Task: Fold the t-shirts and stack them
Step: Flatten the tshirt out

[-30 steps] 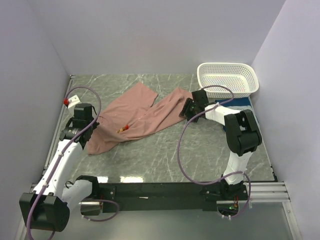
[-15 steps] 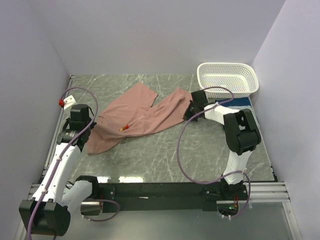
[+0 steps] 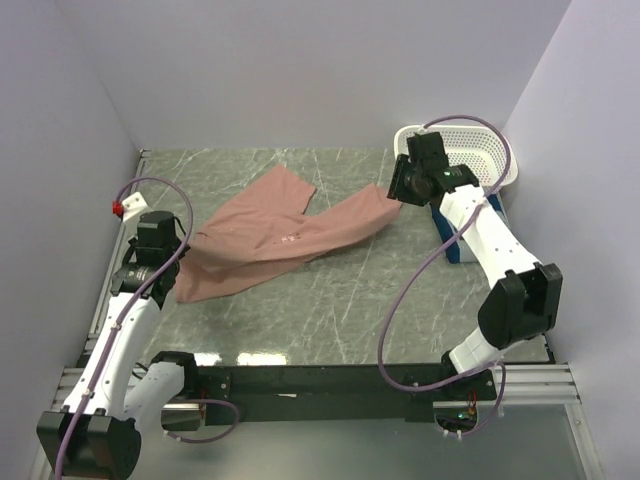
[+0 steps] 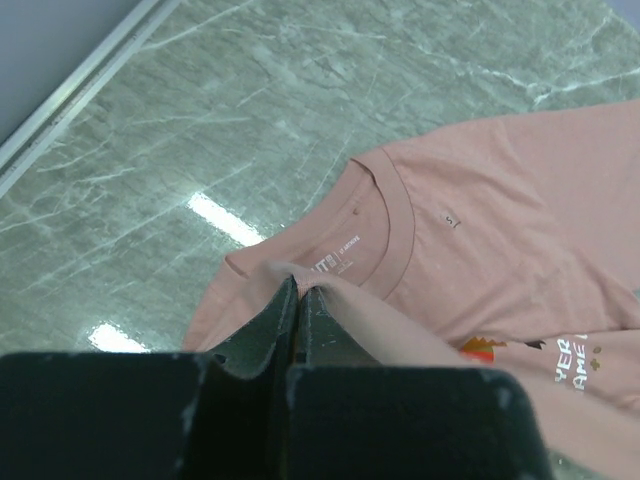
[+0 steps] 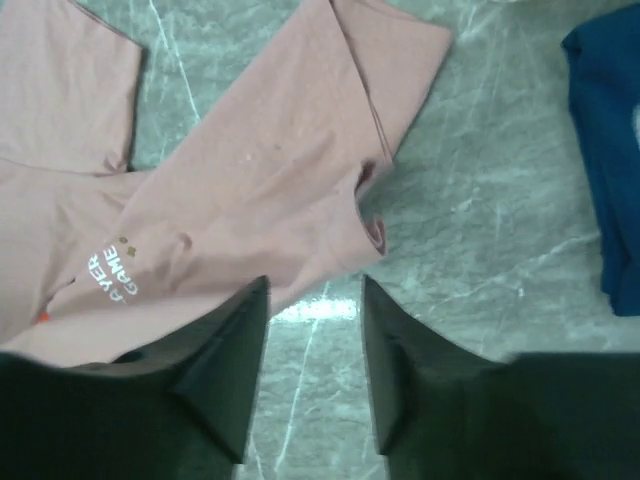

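The dusty-pink t-shirt [image 3: 270,235] sprawls rumpled across the middle of the tabletop [image 3: 330,300]. The left end effector [image 4: 300,300] is pinched shut on a fold beside its collar, and the right end effector [image 5: 313,290] hangs parted and empty by its upper-right end; the blue t-shirt [image 5: 605,150] lies at far right. Both are light and floppy and should sag when lifted, so seams or corners look best to grip.

One dusty-pink tee [image 3: 270,235] and one blue tee [image 5: 605,170] counted, two shirts in all, one white perforated basket [image 3: 500,150] seen, one marble-patterned table [image 3: 400,290], two robot arms noted, left arm [image 3: 120,330] and right arm [image 3: 490,240], two grippers, left gripper [image 4: 298,300] and right gripper [image 5: 312,290]
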Motion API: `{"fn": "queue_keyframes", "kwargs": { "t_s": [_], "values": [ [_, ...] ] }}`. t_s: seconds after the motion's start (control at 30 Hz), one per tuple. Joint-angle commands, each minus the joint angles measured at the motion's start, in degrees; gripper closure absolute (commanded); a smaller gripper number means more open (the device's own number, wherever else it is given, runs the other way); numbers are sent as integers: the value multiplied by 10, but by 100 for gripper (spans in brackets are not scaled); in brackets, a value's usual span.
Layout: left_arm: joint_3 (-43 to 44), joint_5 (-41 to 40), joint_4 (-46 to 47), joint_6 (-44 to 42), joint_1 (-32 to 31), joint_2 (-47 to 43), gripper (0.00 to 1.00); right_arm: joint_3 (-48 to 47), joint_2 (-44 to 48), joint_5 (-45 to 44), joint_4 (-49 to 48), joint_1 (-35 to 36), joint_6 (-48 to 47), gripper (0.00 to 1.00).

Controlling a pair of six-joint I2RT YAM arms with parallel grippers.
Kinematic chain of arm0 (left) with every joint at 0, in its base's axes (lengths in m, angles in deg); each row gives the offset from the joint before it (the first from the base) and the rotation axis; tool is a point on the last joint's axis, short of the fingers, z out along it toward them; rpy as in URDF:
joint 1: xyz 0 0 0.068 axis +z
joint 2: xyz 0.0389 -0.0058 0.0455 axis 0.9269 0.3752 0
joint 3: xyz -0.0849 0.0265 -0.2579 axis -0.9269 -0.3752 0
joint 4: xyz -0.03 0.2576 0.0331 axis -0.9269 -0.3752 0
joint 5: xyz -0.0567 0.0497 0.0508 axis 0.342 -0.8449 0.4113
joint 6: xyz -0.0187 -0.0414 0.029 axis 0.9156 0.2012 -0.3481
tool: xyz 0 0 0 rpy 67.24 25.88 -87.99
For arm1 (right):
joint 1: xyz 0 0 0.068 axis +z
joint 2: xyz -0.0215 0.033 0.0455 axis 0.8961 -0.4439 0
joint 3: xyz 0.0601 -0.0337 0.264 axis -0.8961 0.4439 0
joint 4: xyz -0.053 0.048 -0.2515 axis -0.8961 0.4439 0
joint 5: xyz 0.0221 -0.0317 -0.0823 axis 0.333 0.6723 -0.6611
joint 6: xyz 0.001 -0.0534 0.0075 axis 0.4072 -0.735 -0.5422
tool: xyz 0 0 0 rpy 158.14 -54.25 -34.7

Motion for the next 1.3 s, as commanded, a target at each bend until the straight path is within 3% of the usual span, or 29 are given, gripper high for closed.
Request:
{"fn": "queue_keyframes", "kwargs": {
  "t_s": [0.0, 0.07, 0.57, 0.93, 1.27],
  "values": [
    [0, 18, 20, -10, 3, 4, 99, 3, -38, 3, 16, -4, -16, 47],
    [-1, 23, 21, -12, 3, 10, 98, 42, -28, 22, -18, -4, -8, 42],
    [1, 41, 22, -14, 4, 13, 96, 292, 2, 169, -257, 12, -15, 42],
    [3, 9, 17, -8, 6, 14, 99, 312, -20, 51, -268, 48, -2, 39],
    [5, 12, 17, -9, 10, 26, 99, 299, -62, 18, -255, 56, -14, 36]
  ]
}}
